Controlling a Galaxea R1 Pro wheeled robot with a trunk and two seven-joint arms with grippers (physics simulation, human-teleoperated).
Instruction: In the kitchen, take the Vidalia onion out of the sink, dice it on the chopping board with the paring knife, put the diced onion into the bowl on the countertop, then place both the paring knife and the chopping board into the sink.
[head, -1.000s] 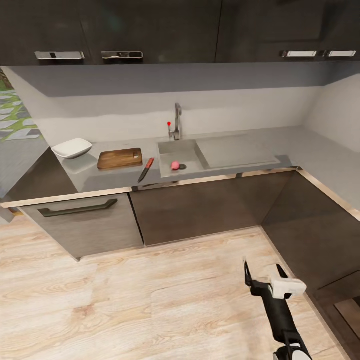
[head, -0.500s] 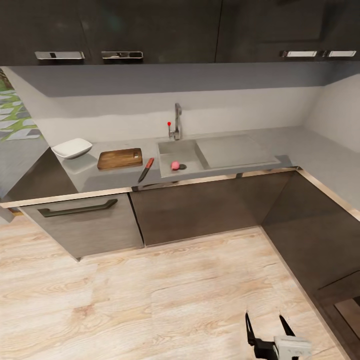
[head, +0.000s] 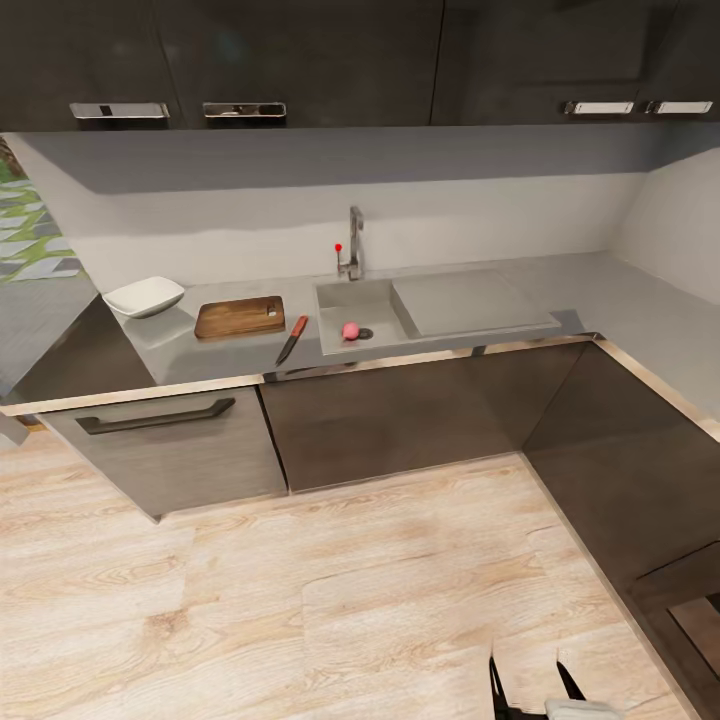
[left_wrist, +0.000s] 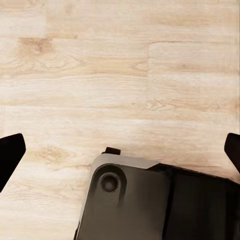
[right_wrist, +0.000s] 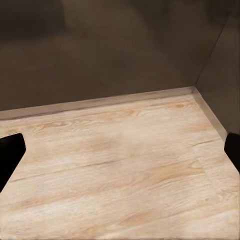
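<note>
Right gripper (head: 530, 678) lower in head view than 0.5 s ago, fingertips barely above bottom edge now; cabinets and counter unshifted, so arm moved, not camera.

Small pinkish-red round Vidalia onion (head: 350, 330) in rectangular grey steel sink (head: 345, 297), just beside round drain. Slim paring knife w/ reddish-brown handle (head: 292, 339) on glossy grey countertop (head: 225, 355), between sink and dark brown wooden chopping board (head: 239, 316); near board, touching or not can't tell. White squarish-rimmed bowl (head: 144, 296) beyond board's far end, apart from it.

Step in hand, prob.: approach, nothing handled yet. Best: roll base toward sink front over light wood floor (head: 300, 600), stop square to basin w/ onion, board, knife all in reach; arms tucked clear of dark cabinet fronts (head: 390, 410) until close.

Right gripper: spread wide, empty; wrist cam looks over floor toward cabinet corner. Left gripper (left_wrist: 120, 150): fingertips at opposite frame edges, wide apart, empty, pointing down over floor and dark robot base (left_wrist: 150, 200).
</note>
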